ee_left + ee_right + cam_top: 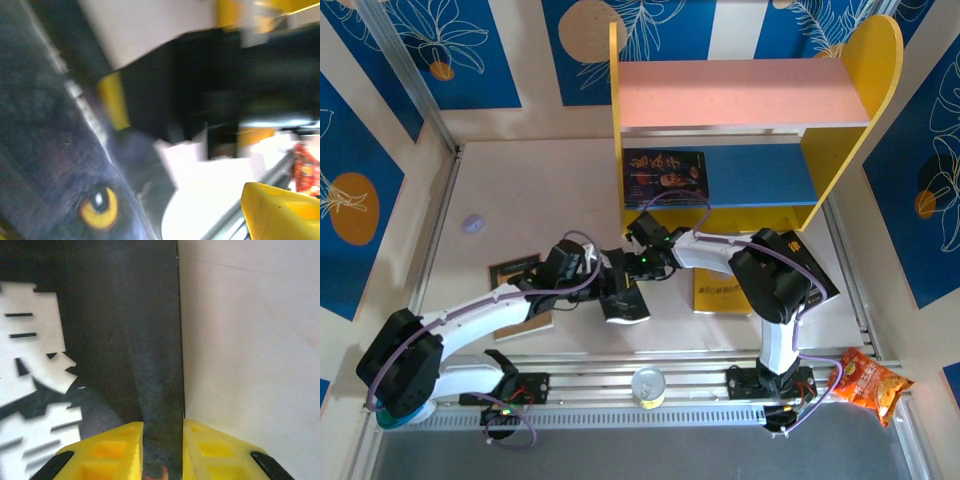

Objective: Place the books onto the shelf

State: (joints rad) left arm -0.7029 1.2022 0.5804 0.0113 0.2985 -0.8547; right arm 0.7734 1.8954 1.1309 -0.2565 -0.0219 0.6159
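My right gripper is shut on the edge of a black book with large white Chinese characters. From above, that black book hangs tilted between the two grippers in front of the shelf. My left gripper is open right beside it. A dark cover with a yellow eye sits close on the left of the left wrist view, apart from the one yellow finger at lower right. Another black book lies on the shelf's blue lower board.
A brown book lies partly under my left arm. A yellow book lies under my right arm. A can stands on the front rail and an orange snack bag lies at the right front corner.
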